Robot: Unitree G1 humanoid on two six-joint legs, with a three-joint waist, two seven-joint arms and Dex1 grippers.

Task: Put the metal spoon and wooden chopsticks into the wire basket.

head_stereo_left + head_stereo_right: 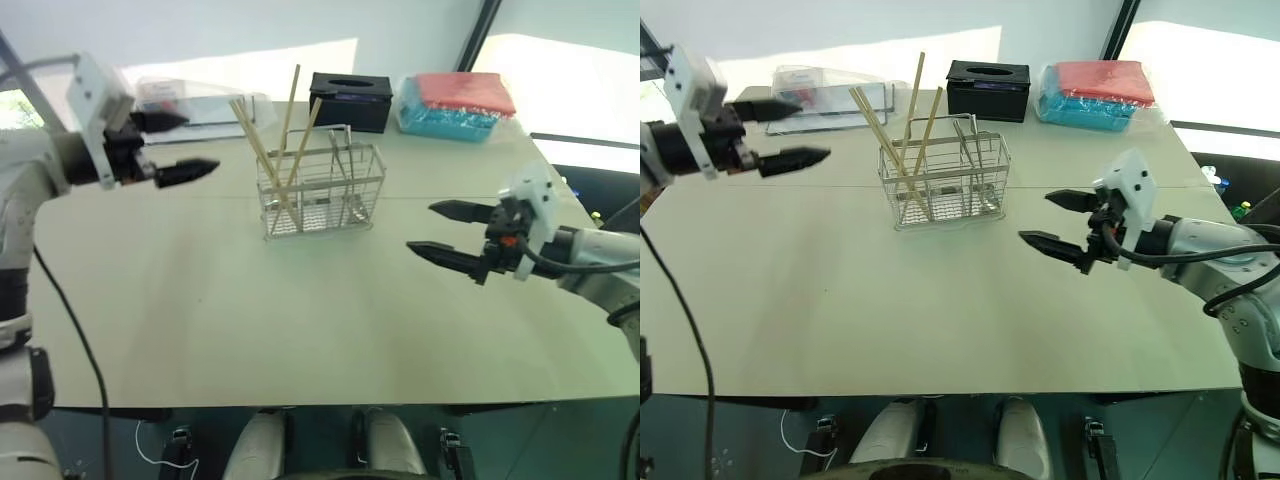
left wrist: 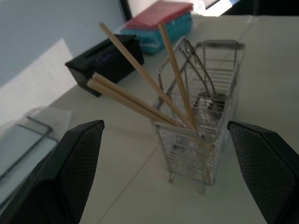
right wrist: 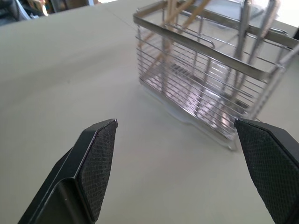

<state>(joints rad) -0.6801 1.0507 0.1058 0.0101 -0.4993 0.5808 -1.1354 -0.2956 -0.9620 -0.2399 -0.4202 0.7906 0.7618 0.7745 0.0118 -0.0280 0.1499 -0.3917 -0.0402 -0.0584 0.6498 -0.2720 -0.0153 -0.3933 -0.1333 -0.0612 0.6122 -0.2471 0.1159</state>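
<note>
Both pincers hang above the table (image 1: 300,320), spread wide and empty — the left gripper (image 1: 180,145) out to the left of the wire basket (image 1: 320,190), the right gripper (image 1: 450,232) off to its right, each pointing inward at it. The wooden chopsticks (image 1: 275,145) stand leaning inside the basket's left end, tips fanned upward. The metal spoon (image 2: 198,70) stands upright in the basket too, nearer its other end. Behind sit a black tissue box (image 1: 350,100) and a red-and-blue package (image 1: 455,105).
</note>
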